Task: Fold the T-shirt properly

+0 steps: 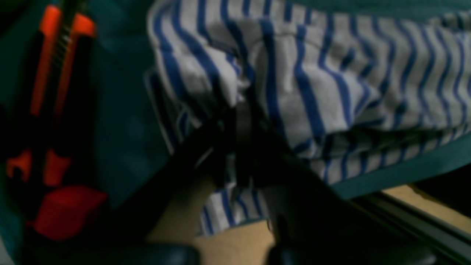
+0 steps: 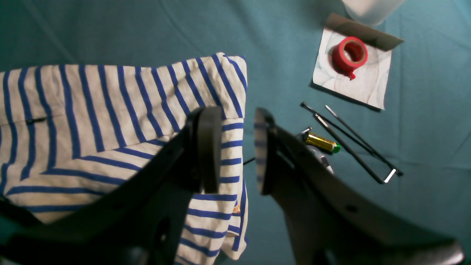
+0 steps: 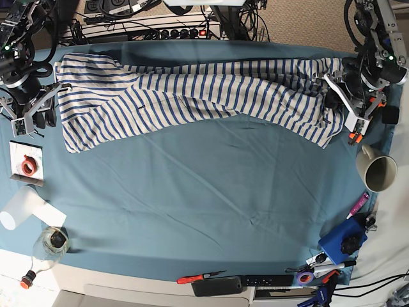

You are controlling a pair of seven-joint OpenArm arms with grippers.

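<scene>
The T-shirt, white with thin blue stripes, lies stretched in a long band across the far side of the teal tablecloth. At its right end in the base view, my left gripper meets the cloth. The left wrist view shows my left gripper shut on a bunched fold of the T-shirt near the table edge. My right gripper hovers open above the T-shirt, right over its edge, with nothing between the fingers. In the base view my right gripper is at the shirt's left end.
A red tape roll on a paper card, a battery and thin black metal tools lie beside my right gripper. An orange-and-black tool lies near my left gripper. A cream cup, a blue box and a bottle line the near edges.
</scene>
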